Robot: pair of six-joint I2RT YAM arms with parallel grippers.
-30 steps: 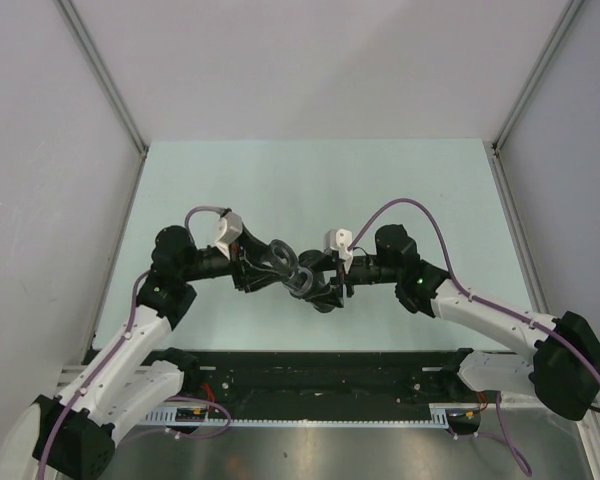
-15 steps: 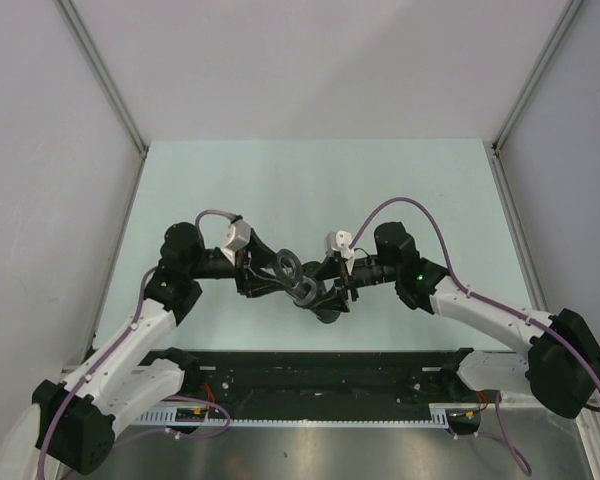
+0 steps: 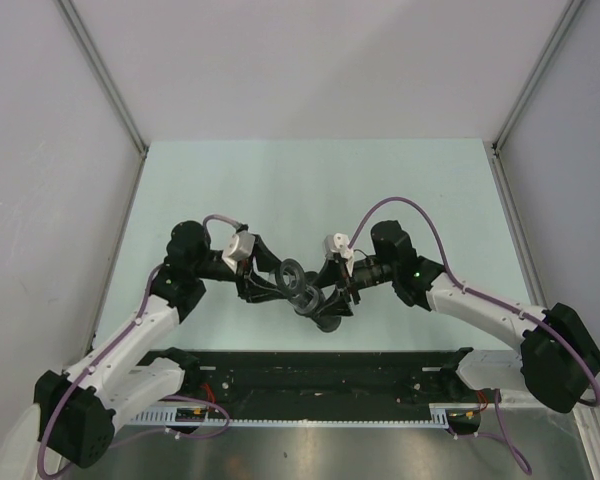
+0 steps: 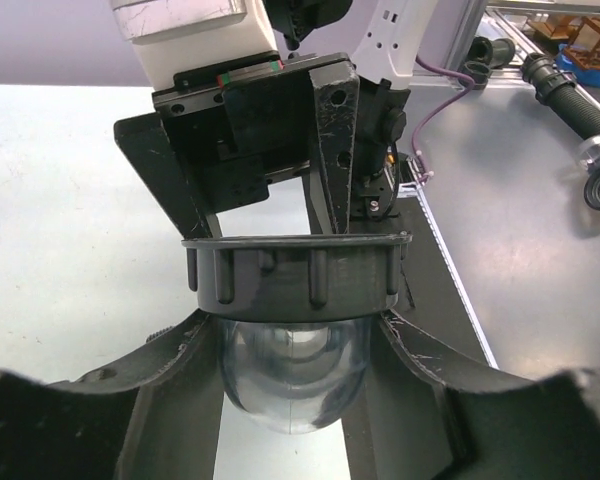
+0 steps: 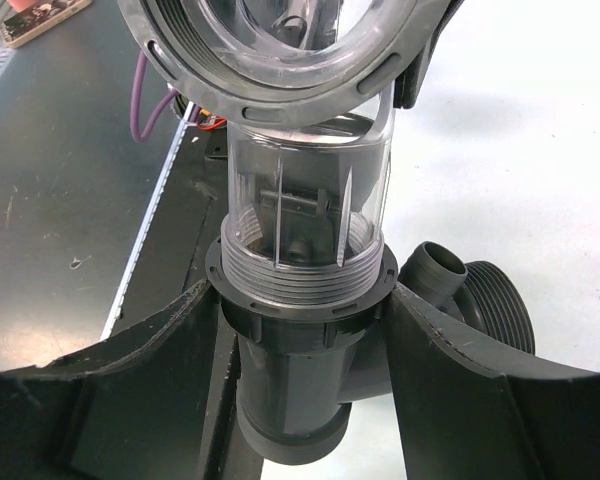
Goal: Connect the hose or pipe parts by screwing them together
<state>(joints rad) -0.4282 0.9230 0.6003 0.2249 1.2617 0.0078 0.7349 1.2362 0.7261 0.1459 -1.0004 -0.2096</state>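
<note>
Although both halves of the joint are firmly held, the screwing itself looks not yet done. The dark grey pipe fitting [image 5: 290, 400] sits between the fingers of the right gripper [image 5: 302, 312], which is clamped on its body just below the threaded collar [image 5: 300, 285]. The threads of this collar are bare all around. A clear cylinder [image 5: 305, 190] rises out of the collar, and at its far end is the mouth of the ring nut [image 4: 295, 275]. Whether the cylinder has entered the nut a little, I cannot tell. The nut goes around a clear dome [image 4: 290, 375], and the left gripper [image 4: 292, 340] is clamped on that dome, its fingertips right under the ribbed edge of the nut.

By my judgement the picking up and the rough lining up are finished — what is left is to bring the nut over the cylinder until it meets the threads, then to turn it tight. In the right wrist view the nut seems somewhat tilted against the cylinder, so a small correction may be needed first. On the side of the fitting, a plain spigot [image 5: 435, 268] and a wider threaded end [image 5: 500, 305] carry nothing.

In the top view the parts are held between the two arms, over the near middle of the pale green table [image 3: 310, 190], just beyond the black rail [image 3: 310, 375].

No brand, label or readable writing shows on the parts or the grippers — only a small red and green mark under the white block [image 4: 195, 35], without letters. Black hoses [image 4: 570, 90] lie on a metal bench [image 4: 520, 200], too small to read anything on them.
</note>
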